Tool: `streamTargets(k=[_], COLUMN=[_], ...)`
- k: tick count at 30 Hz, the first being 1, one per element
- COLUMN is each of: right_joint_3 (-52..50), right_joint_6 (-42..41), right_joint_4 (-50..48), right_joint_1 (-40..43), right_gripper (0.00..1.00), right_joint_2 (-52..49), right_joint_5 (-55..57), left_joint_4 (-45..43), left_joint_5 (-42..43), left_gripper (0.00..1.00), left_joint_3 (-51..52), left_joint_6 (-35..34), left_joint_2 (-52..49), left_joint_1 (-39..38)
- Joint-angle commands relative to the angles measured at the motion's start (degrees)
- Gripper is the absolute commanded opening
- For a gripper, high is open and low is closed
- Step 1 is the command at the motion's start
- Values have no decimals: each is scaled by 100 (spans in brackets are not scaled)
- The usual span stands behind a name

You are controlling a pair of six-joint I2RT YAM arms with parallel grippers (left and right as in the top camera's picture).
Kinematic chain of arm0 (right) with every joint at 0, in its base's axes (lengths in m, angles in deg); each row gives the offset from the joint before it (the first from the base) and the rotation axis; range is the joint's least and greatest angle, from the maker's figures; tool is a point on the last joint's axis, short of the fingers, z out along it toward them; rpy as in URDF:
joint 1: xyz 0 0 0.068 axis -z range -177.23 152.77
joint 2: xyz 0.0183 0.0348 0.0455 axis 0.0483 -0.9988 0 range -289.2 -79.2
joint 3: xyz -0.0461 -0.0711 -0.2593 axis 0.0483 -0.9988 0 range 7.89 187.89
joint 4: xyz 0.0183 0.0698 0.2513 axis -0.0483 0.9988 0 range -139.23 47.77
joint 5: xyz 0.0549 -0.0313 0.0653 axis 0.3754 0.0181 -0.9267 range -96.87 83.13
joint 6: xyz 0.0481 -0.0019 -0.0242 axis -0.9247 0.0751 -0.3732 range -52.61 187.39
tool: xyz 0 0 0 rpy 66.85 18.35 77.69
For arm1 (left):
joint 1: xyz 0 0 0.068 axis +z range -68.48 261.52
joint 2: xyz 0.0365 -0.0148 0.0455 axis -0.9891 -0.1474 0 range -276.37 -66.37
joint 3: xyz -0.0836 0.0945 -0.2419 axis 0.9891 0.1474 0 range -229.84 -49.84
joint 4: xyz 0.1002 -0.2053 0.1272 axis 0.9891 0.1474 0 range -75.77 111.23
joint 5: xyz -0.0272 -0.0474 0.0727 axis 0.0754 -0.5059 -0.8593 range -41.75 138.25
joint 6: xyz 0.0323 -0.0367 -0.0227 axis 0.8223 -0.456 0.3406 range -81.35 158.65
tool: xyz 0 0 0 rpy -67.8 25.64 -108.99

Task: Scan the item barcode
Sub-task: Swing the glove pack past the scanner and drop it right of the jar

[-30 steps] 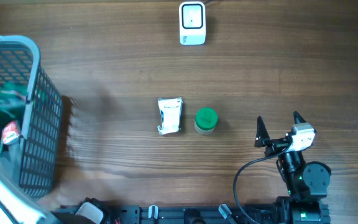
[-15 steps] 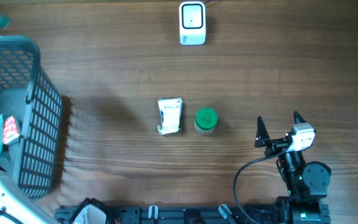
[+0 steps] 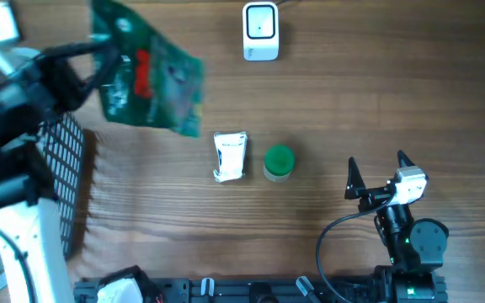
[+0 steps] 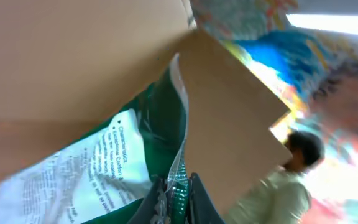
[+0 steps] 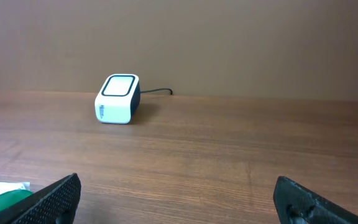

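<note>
Overhead blurs the green bag (image 3: 147,80) pinched in left jaws; right jaws gape empty.

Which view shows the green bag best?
Overhead: the whole bag shows, edge to edge, though slightly blurred. The left wrist view shows only a close part of it, with white printed text. The right wrist view does not show it.

Glossy green bag (image 3: 150,80) and matt wood-grain table (image 3: 352,93).

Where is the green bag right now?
Overhead view, upper left: the green bag hangs pinched in the left end effector, held up between the basket and the white scanner.
</note>
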Motion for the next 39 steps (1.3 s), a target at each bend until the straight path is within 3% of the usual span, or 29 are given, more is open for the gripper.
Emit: streamTargets(k=[1,5,10,15,18,21,25,31,34,36,39], right_joint_3=[-7,-7,-7,-7,-7,-7,-7,-7,-7,-7,-7], right_joint_6=[68,70,70,70,70,70,68,70,70,70,68], right_joint_4=[-24,-24,-24,-24,-24,-24,-24,-24,-24,-24,-24], right_joint_1=[-9,-9,-9,-9,-9,-9,-9,-9,-9,-9,-9], right_gripper=[100,100,100,100,100,100,100,100,100,100,100], right_joint_2=[20,20,20,20,20,20,20,20,20,20,20], right_joint_5=[37,37,35,37,35,35,37,35,37,35,35], left_joint_4=[575,1488,1523,1521,1499,1502,1453,498,463,603,1508], left_joint_5=[155,-85,-581,-1084,-2033,-3663,-4522,-4638,-4638,-4634,-4638], left_gripper=[4,4,4,4,4,4,4,4,4,4,4], left_joint_3=[-35,-35,-35,-35,-35,-35,-35,-35,-35,-35,-35], left_joint_6=[1248,2391,2817,3101,3386,3401,3397,2623,2343,2315,2575], left_joint_2=[-608,-1545,-2747,-3123,-3123,-3123,-3215,-4000,-4172,-4288,-4363], left_joint_1=[-1123,-2048,-2739,-3032,-3167,-3499,-4074,-4736,-4811,-4782,-4782])
